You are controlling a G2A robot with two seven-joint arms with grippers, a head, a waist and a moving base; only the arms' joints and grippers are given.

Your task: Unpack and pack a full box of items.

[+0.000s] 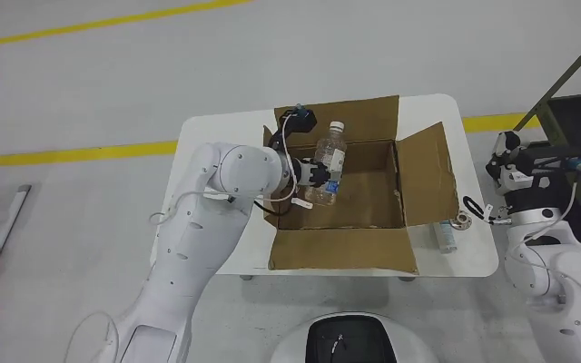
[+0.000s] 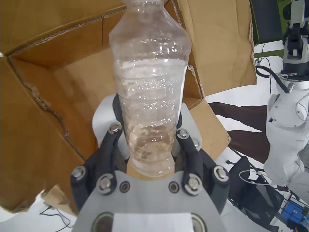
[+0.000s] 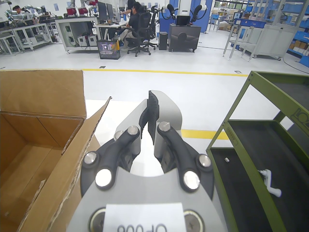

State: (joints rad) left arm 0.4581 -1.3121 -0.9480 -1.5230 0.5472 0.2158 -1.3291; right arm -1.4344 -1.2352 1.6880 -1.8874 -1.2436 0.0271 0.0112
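Cardboard box (image 1: pixel 345 250) (image 2: pixel 48 126) (image 3: pixel 36 126), one, sits mid-counter (image 1: pixel 218 136) with all four flaps folded out; inner floor is visible as bare brown board in the top view. One clear plastic water bottle (image 1: pixel 329 159) (image 2: pixel 149 78), white cap, looks empty; it's held over the left part of the box opening, tilted, cap end toward the far flap, base end toward the robot. Left hand (image 1: pixel 320 177) (image 2: pixel 148 112) is clamped on the bottle's lower section, one finger (image 2: pixel 113 131) on each side pressing the plastic; two fingers, both in contact. Can't tell if the bottle touches the cardboard anywhere; looks clear of the walls from the wrist view. Right hand (image 3: pixel 151 117) is off past the counter's right end, beside the box's right flap; its two ribbed pads (image 3: pixel 152 112) are pressed together with nothing between them. On the counter right of the box: one small pale cylinder (image 1: pixel 447 236) lying on its side, one small ring-shaped thing (image 1: pixel 465 220) just beside it; too small to name. One green cart (image 3: pixel 241 97) stands right of the counter; its black trays carry one white handle-like part (image 3: pixel 271 187) and, one tray lower, one tiny white piece (image 3: pixel 227 159), well apart.
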